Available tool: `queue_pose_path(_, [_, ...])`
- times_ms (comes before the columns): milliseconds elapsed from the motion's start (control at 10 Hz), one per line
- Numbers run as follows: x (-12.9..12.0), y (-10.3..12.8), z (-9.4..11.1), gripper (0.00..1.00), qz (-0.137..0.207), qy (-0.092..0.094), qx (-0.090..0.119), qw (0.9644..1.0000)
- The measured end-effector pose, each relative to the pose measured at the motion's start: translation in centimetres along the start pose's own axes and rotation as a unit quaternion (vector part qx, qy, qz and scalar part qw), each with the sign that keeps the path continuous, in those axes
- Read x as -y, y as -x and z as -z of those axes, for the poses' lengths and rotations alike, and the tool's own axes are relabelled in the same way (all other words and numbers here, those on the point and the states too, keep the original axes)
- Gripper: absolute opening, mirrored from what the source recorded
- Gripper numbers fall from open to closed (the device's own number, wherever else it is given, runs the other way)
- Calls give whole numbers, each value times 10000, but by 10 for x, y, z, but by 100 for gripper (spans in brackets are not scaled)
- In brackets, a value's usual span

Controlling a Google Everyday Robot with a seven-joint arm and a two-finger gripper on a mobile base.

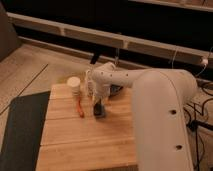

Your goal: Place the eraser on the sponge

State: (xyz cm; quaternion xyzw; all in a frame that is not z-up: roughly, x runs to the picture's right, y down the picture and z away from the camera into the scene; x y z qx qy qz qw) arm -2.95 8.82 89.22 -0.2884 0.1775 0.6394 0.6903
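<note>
hand (98, 103) above sponge (102, 114), orange stick (80, 108) beside

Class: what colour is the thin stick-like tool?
Orange-red tool, camera view; gripper sits over the sponge.

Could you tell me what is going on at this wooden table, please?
The robot's one arm is bent down over the wooden table, with its end effector right at the blue sponge. A dark block, apparently the eraser, is at its tip, on or just above the sponge; I cannot tell whether it has been let go. An orange-red tool lies just to the left, and a white cup stands behind it.
</note>
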Motion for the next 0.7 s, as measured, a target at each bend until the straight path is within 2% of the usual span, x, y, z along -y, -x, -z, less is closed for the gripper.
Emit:
queue_pose_path(100, [1, 0, 0, 75, -22, 6, -14, 10000])
queue_pose_path(200, [1, 0, -1, 79, -35, 24, -21, 10000])
queue_pose_path(700, [3, -1, -2, 80, -26, 1, -39, 10000])
